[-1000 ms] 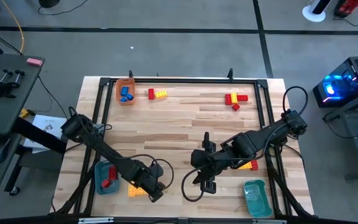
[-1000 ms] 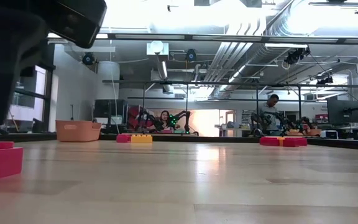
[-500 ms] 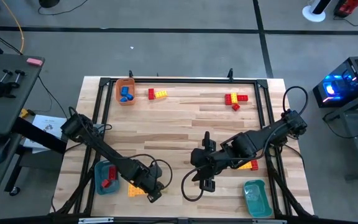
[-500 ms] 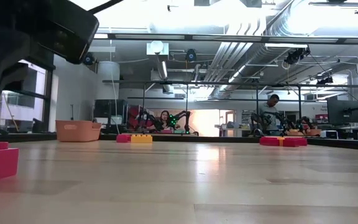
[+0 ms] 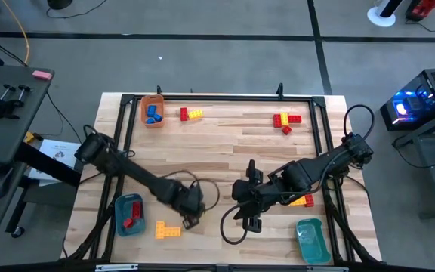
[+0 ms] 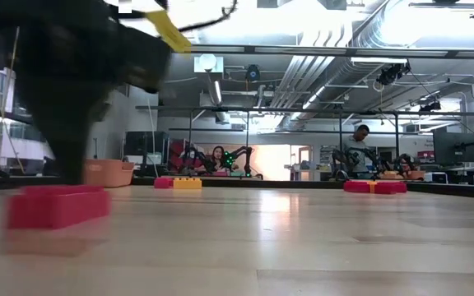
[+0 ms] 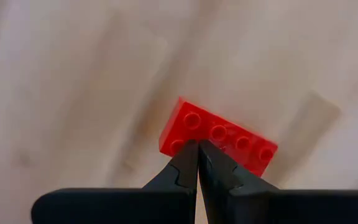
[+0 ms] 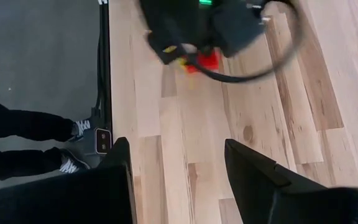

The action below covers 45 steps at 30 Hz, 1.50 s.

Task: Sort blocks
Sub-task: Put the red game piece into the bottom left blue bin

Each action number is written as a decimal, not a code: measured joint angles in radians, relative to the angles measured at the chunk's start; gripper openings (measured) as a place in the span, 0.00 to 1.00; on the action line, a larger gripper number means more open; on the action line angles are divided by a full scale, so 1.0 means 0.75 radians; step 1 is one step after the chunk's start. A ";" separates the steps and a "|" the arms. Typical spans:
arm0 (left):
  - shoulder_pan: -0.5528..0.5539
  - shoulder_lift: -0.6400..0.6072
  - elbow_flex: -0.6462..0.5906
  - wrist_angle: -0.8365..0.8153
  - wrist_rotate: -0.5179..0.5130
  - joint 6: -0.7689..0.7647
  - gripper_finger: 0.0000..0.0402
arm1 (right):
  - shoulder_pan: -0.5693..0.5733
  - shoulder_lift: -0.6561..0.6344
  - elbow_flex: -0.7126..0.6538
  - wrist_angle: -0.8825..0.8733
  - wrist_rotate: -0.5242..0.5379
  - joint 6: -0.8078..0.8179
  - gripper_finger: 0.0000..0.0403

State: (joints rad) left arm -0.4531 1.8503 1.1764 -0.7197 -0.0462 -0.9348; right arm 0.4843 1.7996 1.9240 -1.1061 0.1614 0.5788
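- Left gripper: fingers pressed together, gripping a red brick and carrying it. In the high view the gripper sits near the front middle of the wooden table.
- Red brick: one row of four studs showing, studs up, held by the left gripper. Judged rigid, very light, smooth-sided; likely to skid or twist if nudged by closed tips. Best hold: pinched across the two long side walls at mid-length, so it cannot pivot.
- Right gripper: fingers partly open, empty, waiting just right of the left one.
- Yellow bricks: joined in a short T, flat on the table, near the front edge, beside the teal tray.
- Teal tray, left: holds a red brick.
- Teal tray, right: front right corner; empty.
- Orange tray: back left corner, holds blue bricks.
- Red-and-yellow row: back edge, just beside the orange tray.
- Red-and-yellow cluster: back right, well apart from both grippers.
- Yellow-and-red bricks: partly under the right arm.
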 joint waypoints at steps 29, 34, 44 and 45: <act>0.065 -0.230 0.010 -0.351 -0.146 -0.306 0.00 | 0.004 0.000 -0.004 -0.016 0.100 0.056 0.35; -0.002 -0.249 -0.037 -0.339 -0.247 -0.637 0.06 | 0.004 0.000 -0.004 -0.018 0.100 0.056 0.35; -0.091 -0.245 -0.135 -0.249 -0.261 -0.948 0.34 | 0.000 0.000 -0.004 -0.017 0.105 0.020 0.35; -0.091 -0.245 -0.135 -0.246 -0.265 -0.950 0.38 | -0.001 0.000 -0.004 -0.016 0.117 0.020 0.35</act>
State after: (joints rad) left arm -0.5212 1.6665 1.0756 -0.9039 -0.2451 -1.6470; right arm 0.4839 1.7996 1.9209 -1.1183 0.2489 0.5938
